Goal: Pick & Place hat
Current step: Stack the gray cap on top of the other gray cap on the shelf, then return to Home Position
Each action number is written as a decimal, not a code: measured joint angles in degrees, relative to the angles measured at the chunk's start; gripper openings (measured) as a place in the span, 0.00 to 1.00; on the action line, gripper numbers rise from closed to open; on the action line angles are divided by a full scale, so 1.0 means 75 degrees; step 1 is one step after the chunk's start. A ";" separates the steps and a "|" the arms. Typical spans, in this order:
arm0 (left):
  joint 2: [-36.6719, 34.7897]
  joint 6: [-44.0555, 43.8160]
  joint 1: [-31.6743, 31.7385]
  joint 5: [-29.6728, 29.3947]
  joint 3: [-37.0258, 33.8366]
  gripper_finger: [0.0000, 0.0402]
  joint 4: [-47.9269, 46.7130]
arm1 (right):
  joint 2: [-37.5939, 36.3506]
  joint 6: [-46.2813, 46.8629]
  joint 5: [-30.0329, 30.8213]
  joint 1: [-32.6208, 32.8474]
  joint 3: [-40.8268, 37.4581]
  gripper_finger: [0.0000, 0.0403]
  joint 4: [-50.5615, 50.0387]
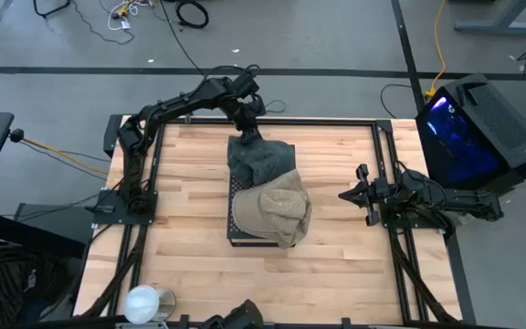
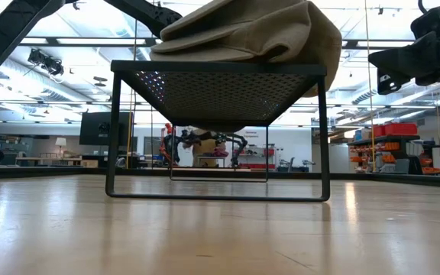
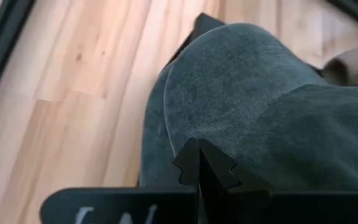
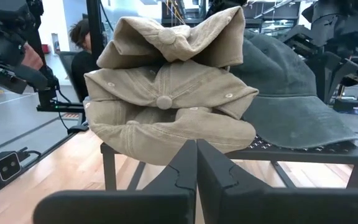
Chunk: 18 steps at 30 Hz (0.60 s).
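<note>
Placement looks like the step in hand: my left tool (image 1: 250, 131) is shut on nothing, its bare tips just above the grey-green hat (image 1: 263, 163) at the far part of the black mesh stand (image 1: 236, 236). That hat lies draped over the far half of the stand, its brim hanging off the stand's far-left corner in the left wrist view. On the near half of the stand sit the tan hats (image 1: 277, 210), stacked and crumpled, overlapping the grey-green one.

My right tool (image 1: 365, 195) waits to the right of the stand, well apart from it, fingers pressed together on nothing and pointed at the tan pile.

I judge the grey-green hat is down on the stand, so the next move calls for moving the left arm away, without snagging the cloth and dragging it off the far edge.
</note>
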 joint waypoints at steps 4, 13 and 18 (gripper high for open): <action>0.0000 -0.0068 -0.0006 0.0269 0.0000 0.00 -0.0002 | 0.0000 -0.0001 0.0000 0.0000 -0.0003 0.02 0.0000; -0.0003 -0.0216 -0.0009 -0.0024 0.0000 0.00 0.0306 | 0.0000 -0.0001 0.0000 0.0000 -0.0001 0.02 0.0000; -0.0009 -0.0217 0.0006 -0.0068 0.0000 0.00 0.0519 | 0.0000 0.0000 0.0000 0.0000 -0.0003 0.02 0.0001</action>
